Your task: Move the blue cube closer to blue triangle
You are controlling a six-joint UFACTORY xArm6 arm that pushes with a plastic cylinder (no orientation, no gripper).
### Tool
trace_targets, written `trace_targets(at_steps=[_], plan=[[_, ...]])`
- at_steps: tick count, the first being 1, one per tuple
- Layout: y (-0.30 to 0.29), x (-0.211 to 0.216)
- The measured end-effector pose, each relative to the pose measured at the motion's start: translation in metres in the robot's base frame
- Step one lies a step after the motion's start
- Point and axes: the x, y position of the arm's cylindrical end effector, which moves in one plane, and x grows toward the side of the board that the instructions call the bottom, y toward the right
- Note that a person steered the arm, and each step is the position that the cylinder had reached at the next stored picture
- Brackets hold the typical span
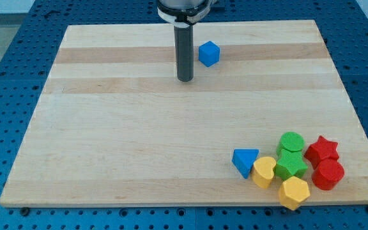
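1. You've got my tip [184, 79] down on the wooden board [107, 153] near the view's top, sitting just to the left of the blue cube [209, 53] and a touch lower in the view. There looks to be a gap between them, no contact.

2. No gripper on this arm, so nothing to open or close: it's a bare rod, and it holds nothing right now.

3. Your target, the blue triangle [245, 161], is well apart from the cube, down in the view's lower right, at the left edge of a tight cluster.

4. That cluster: a yellow heart-like block [264, 172] touching the triangle, a yellow hexagon [293, 192], a green cylinder [291, 142], a second green block [290, 165] whose shape you can't quite call, a red star [322, 149] and a red cylinder [328, 174].

5. Handling call: the cube looks small, light and rigid, and should slide readily on smooth wood. No lifting here, pushing only.

6. It sits corner-on to you, so an off-centre shove will likely spin it or let it slip round the rod.

7. Where to meet it: you'd want my tip on the cube's far upper-left side, pushing through its centre toward the lower right.

8. From here, that means rounding the cube first. Watch the cluster on arrival; a hard push could scatter it.
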Motion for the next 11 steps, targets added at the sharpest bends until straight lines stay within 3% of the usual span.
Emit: trace_targets(at_steps=[3, 4, 8, 11], plan=[[0.001, -0.098], [0.047, -0.091], [0.118, 0.066], [0.125, 0.021]])
